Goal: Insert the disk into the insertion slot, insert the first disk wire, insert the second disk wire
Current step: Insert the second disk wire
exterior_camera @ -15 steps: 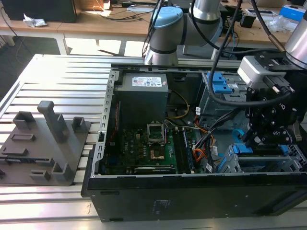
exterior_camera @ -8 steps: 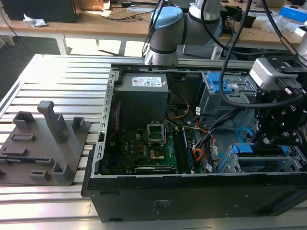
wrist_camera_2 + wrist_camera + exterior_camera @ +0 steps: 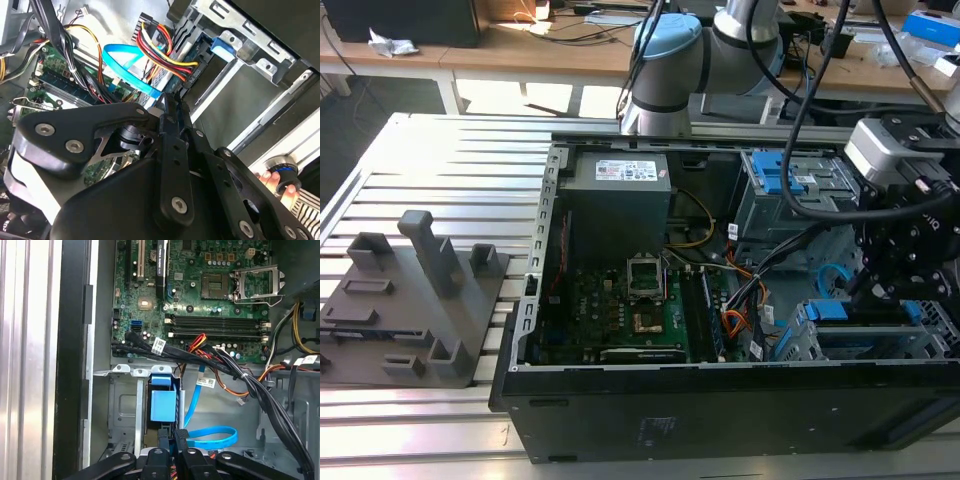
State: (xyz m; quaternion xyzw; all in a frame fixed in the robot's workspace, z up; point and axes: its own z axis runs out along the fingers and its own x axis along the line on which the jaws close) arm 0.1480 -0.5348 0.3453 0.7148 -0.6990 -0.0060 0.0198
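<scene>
Your hand (image 3: 172,440), fingers closed on the flat blue cable's plug end, is at the wire end of the disk (image 3: 860,335), seated in the insertion slot (image 3: 920,345) at the exterior view's right; keep square to the connector.

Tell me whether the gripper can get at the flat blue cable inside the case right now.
Yes: the gripper already holds the flat blue cable by its plug end, with nothing between them in the first wrist view, though black wire bundles crowd close by.
</scene>
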